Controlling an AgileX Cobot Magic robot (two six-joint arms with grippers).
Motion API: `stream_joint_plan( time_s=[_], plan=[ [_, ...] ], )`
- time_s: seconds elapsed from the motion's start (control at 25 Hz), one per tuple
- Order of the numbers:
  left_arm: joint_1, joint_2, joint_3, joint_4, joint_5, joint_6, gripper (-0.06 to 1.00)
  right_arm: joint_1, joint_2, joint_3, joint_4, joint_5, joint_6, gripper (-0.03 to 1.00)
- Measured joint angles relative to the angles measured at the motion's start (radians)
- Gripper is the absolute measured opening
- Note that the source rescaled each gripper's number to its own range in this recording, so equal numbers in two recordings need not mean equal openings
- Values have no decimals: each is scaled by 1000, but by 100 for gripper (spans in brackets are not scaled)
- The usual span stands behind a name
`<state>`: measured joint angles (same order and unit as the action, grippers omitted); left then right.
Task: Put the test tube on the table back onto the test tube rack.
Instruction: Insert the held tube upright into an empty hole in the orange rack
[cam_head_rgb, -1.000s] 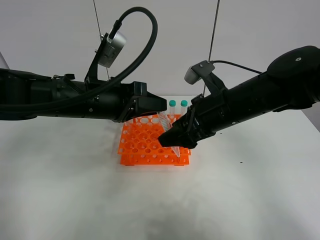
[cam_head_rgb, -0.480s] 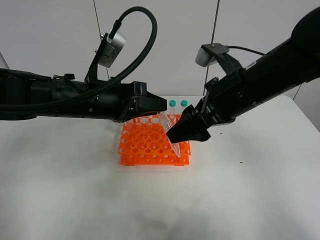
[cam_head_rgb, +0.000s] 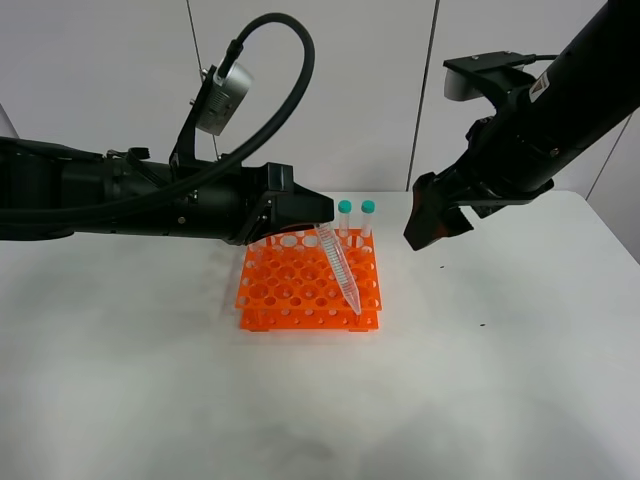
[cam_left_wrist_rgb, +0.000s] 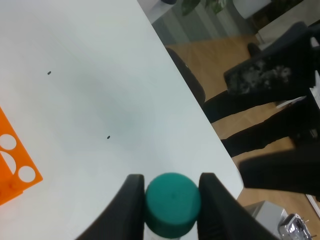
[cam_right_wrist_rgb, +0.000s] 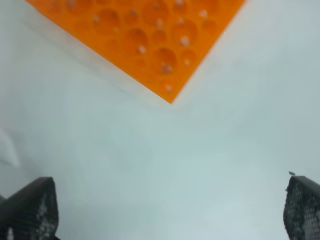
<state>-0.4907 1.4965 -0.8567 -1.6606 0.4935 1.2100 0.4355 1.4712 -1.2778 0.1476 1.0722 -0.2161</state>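
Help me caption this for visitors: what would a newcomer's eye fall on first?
The bright orange test tube rack at the middle of the white table draws the eye first. Next comes the test tube leaning steeply over it, its tip at the rack's front right corner and its teal cap clamped in the left end effector. The right end effector hangs open above the table, to the right of the rack.

The clear test tube (cam_head_rgb: 340, 270) leans steeply, pointed tip down at a hole near the front right corner of the orange test tube rack (cam_head_rgb: 295, 285). Its teal cap is clamped in the left gripper (cam_left_wrist_rgb: 172, 200). The rack sits toward the far edge of the white table (cam_head_rgb: 150, 380), midway across.
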Motion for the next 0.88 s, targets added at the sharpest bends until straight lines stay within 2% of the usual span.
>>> stream_joint_plan(
  time_s=[0.16,0.44,0.6,0.72,0.88],
  plan=[
    [0,0,0,0,0,0,0,-65,76,0,-8,-3,14,100],
    [0,0,0,0,0,0,0,-293,163,0,-25,-48,16,100],
    [0,0,0,0,0,0,0,-402,163,0,-33,-18,18,100],
    [0,0,0,0,0,0,0,-420,161,0,-34,16,18,100],
    [0,0,0,0,0,0,0,-399,159,-1,-29,72,18,100]
  ],
)
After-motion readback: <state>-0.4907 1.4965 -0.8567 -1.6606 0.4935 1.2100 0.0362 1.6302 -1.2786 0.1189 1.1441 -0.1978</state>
